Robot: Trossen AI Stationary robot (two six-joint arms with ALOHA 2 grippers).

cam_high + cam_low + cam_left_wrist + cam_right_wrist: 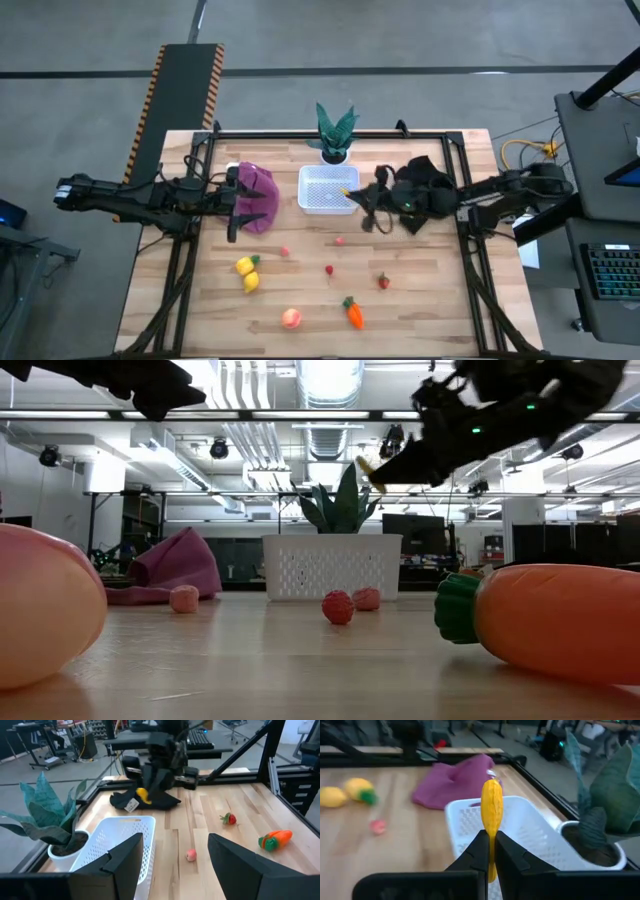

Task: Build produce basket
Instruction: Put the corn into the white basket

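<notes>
The right claw (490, 851) pinches a yellow piece (492, 810) above the basket's (327, 190) right rim. The left claw (172, 857), spread, hovers by the purple cloth (256, 196); the cloth lies beneath.

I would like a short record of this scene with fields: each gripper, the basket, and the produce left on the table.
right gripper: jaws shut on a yellow piece, held above the basket's edge
left gripper: jaws open, holding nothing, over the purple cloth
basket: white, looks empty, beside the potted plant
produce on table: lemon, yellow pepper, carrot, peach-pink fruit, small red berries
black cloth: under the right arm
</notes>
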